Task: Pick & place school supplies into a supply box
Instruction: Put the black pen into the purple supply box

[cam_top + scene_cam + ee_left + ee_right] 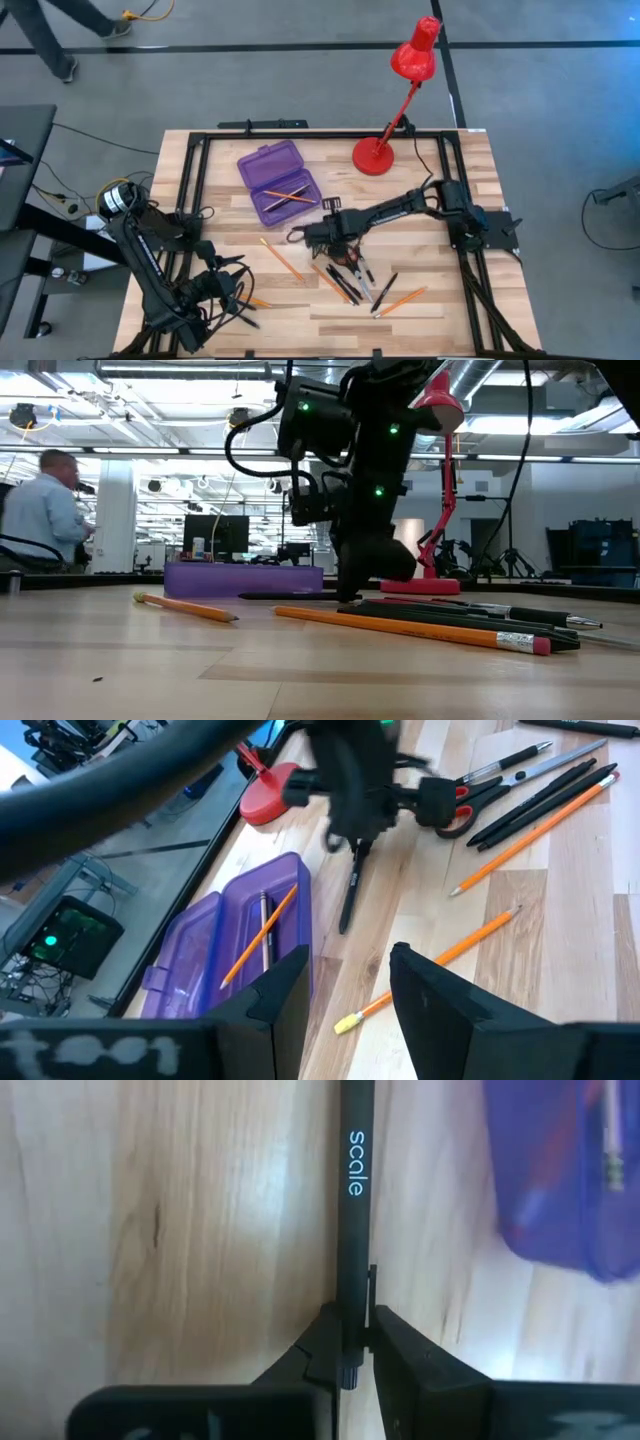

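So the right gripper [345,1342] has its fingers pinched tight on a black pen [352,1200], right near the pen's end, with basically no gap left. The pen says "scale" on the barrel and sticks out ahead over the wooden table [460,300]. It sits about mid-table, just beside the open purple supply box [280,180], pen pointing left past the box's near side. From the left wrist view the pen [352,890] hangs at a tilt under that gripper.

Left gripper [345,990] hovers at the near left corner of the table, fingers spread apart, nothing between them.

On the table near the front there's a loose orange pencil [283,260], then a pile of black pens [342,285], red-handled scissors [362,270] and another couple of pencils [402,300] to the right of it.

Farther back, the box already has a pencil and a pen [290,195] lying in it. Behind that, a red desk lamp [400,100] stands at the far edge.
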`<state>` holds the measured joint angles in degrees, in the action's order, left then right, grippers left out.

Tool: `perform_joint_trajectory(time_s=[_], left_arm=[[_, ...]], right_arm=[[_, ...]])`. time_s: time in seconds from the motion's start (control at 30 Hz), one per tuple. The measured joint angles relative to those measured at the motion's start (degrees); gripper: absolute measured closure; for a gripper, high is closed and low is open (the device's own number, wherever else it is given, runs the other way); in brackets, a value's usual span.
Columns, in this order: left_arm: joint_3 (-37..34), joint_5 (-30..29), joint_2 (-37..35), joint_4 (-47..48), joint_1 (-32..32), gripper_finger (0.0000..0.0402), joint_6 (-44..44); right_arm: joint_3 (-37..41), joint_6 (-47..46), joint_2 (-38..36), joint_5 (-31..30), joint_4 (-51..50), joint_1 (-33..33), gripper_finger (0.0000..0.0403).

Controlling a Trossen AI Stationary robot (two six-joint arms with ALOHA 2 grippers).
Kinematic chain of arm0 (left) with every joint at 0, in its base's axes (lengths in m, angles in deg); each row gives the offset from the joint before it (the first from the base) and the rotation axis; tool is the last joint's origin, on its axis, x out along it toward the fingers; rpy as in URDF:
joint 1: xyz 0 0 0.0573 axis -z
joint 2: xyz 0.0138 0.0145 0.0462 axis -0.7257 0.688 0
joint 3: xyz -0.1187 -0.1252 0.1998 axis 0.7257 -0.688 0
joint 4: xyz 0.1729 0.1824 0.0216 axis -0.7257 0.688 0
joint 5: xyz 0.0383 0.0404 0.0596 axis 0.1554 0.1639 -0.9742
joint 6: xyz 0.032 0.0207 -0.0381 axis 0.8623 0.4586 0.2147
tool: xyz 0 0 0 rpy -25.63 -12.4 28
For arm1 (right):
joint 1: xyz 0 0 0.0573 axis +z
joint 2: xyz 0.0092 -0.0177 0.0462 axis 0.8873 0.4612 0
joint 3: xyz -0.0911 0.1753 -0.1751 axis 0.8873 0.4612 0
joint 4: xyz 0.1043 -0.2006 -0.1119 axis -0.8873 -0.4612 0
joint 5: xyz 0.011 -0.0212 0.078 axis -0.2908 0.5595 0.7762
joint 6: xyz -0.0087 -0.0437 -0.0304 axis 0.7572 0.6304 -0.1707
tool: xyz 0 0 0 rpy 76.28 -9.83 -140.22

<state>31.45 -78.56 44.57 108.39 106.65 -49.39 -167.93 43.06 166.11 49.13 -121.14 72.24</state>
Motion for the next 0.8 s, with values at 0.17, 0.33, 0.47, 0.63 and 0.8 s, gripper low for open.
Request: perform_joint_trajectory(time_s=[0.17,0.33,0.47,0.63,0.8], left_arm=[[0.0,0.0,0.0,0.0,0.0,0.0272,0.0],[0.0,0.0,0.0,0.0,0.0,0.0272,0.0],[0.0,0.0,0.0,0.0,0.0,0.0272,0.0],[0.0,-0.3,0.0,0.0,0.0,0.0272,0.0],[0.0,-0.4,0.0,0.0,0.0,0.0272,0.1]], right_arm=[[0.1,-6.6,0.1,-10.6,-0.1,4.7,0.0382],[0.0,-10.1,0.0,-21.6,-0.3,8.0,0.0379],[0.0,-10.9,0.0,-30.4,-0.9,9.5,0.0381],[-0.1,-6.6,-0.1,-36.2,0.8,8.5,0.0375],[-0.2,3.5,-0.1,-36.3,7.7,4.9,0.0374]])
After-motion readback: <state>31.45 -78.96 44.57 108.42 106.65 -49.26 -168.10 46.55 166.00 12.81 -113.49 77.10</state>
